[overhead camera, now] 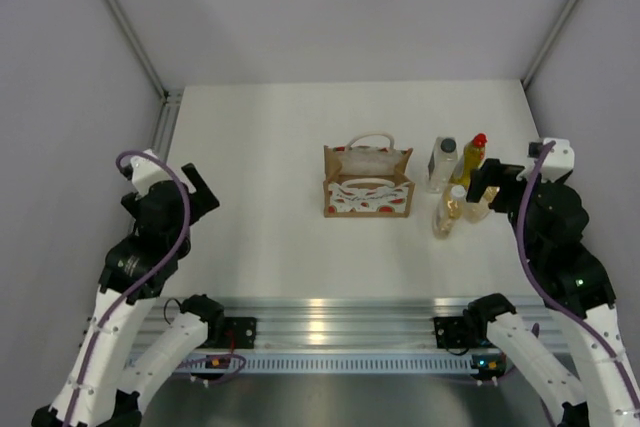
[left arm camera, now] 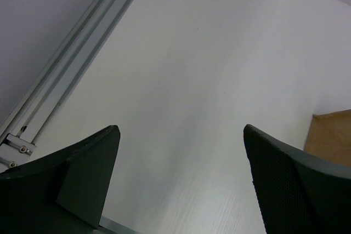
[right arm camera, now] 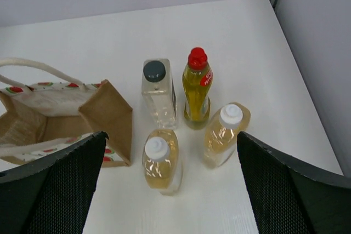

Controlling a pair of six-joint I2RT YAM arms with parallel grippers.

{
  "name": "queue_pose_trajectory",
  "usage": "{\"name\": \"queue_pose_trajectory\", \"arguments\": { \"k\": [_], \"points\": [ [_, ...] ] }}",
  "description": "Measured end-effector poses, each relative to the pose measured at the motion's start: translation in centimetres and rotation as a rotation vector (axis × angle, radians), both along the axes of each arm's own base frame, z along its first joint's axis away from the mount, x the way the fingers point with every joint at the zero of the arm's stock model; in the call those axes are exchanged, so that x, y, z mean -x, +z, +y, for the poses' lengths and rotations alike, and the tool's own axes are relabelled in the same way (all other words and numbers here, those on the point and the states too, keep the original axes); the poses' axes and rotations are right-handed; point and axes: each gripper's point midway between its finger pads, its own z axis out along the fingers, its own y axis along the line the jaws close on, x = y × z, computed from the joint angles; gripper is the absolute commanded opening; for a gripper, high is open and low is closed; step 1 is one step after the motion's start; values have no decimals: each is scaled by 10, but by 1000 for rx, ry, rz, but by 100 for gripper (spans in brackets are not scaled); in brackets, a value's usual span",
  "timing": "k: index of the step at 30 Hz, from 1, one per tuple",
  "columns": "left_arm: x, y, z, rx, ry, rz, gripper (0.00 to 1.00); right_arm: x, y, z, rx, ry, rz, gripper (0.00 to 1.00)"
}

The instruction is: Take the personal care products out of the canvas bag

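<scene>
The right gripper (right arm camera: 171,134) hangs spread and empty above the bottles (right arm camera: 196,89) beside the canvas bag (right arm camera: 109,114). The left gripper (left arm camera: 180,129), also spread, tilts toward the table (left arm camera: 192,53).

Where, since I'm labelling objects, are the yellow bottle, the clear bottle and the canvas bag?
yellow bottle (right arm camera: 194,96), right wrist view, on its yellow body
clear bottle (right arm camera: 159,102), right wrist view, on its clear body
canvas bag (overhead camera: 367,197), top external view, on its patterned front
</scene>
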Motion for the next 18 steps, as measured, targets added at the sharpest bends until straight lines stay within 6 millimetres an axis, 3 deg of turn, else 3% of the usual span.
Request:
{"name": "queue_pose_trajectory", "arguments": {
  "k": [7, 18],
  "points": [
    [25, 22, 7, 16, -39, -118, 98, 39, -11, -21, 51, -39, 69, 99],
    [37, 24, -7, 23, -169, -99, 98, 86, 3, -36, 56, -24, -19, 99]
  ]
}}
